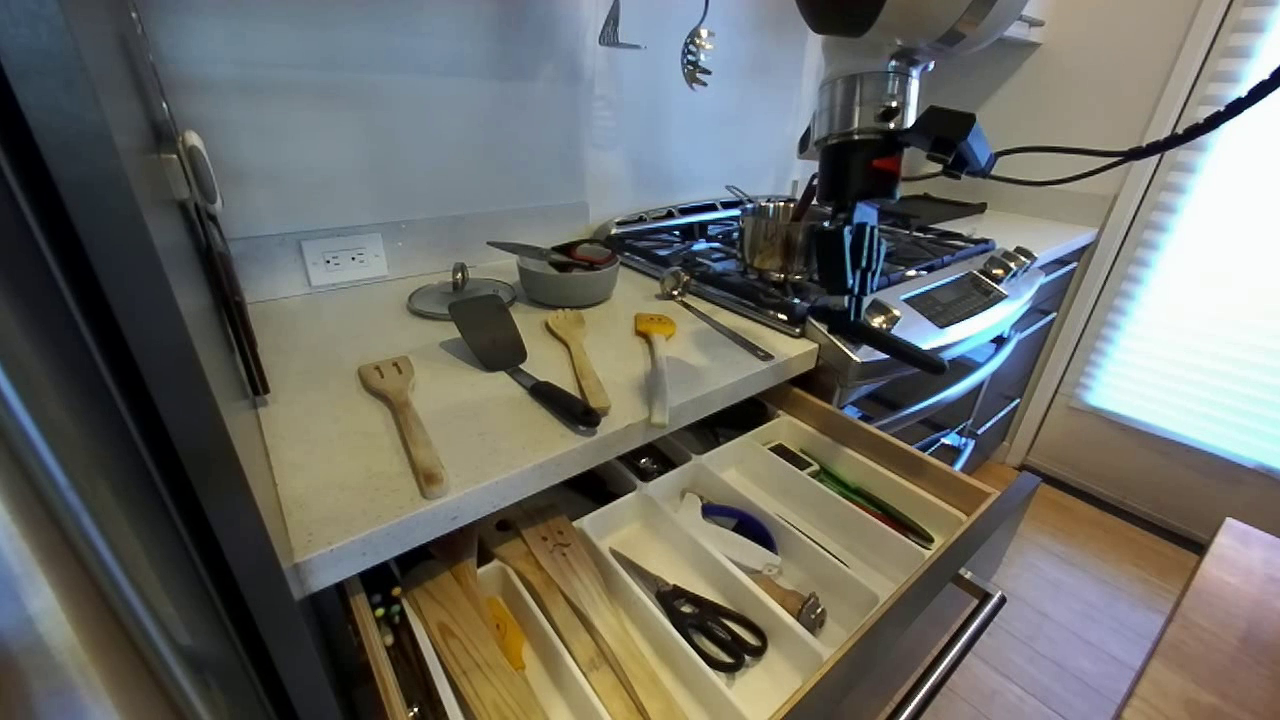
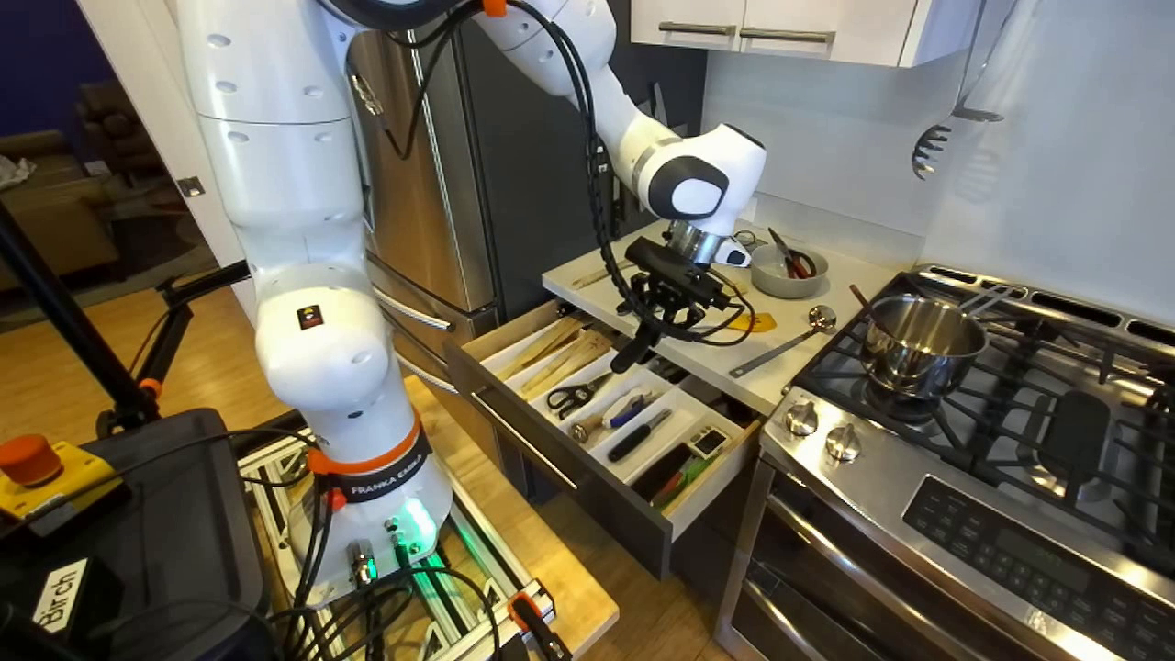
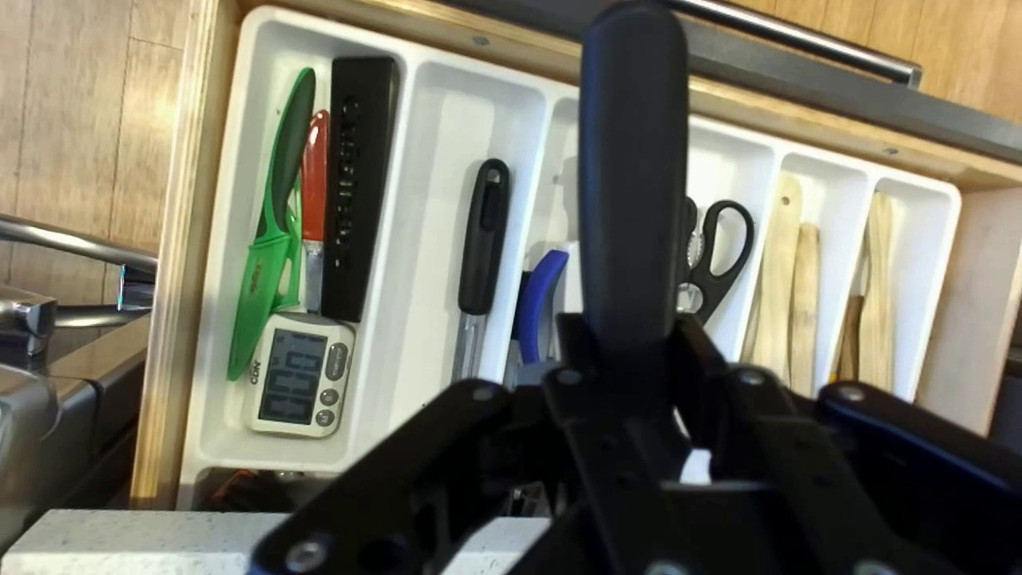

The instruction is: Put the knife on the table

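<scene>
- Holds the knife [image 3: 633,160] pinched in the gripper [image 1: 852,308], above the drawer [image 2: 610,505].
- Points black handle [image 2: 633,352] toward drawer's near front.
- Hangs near of the table [image 1: 330,440], left of the stove [image 2: 872,487].

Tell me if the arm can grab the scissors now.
Probably not yet: the gripper looks shut on a black handle, though the scissors lie uncovered in the open drawer.

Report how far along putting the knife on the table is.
Looks partly done: the knife is gripped, its black handle jutting from the jaws; its blade can't be made out clearly. In hand: the jaws hold it above the open drawer, not on the table. Left, most likely: bring it over the table, lower it, then open the jaws, now shut on it.
</scene>
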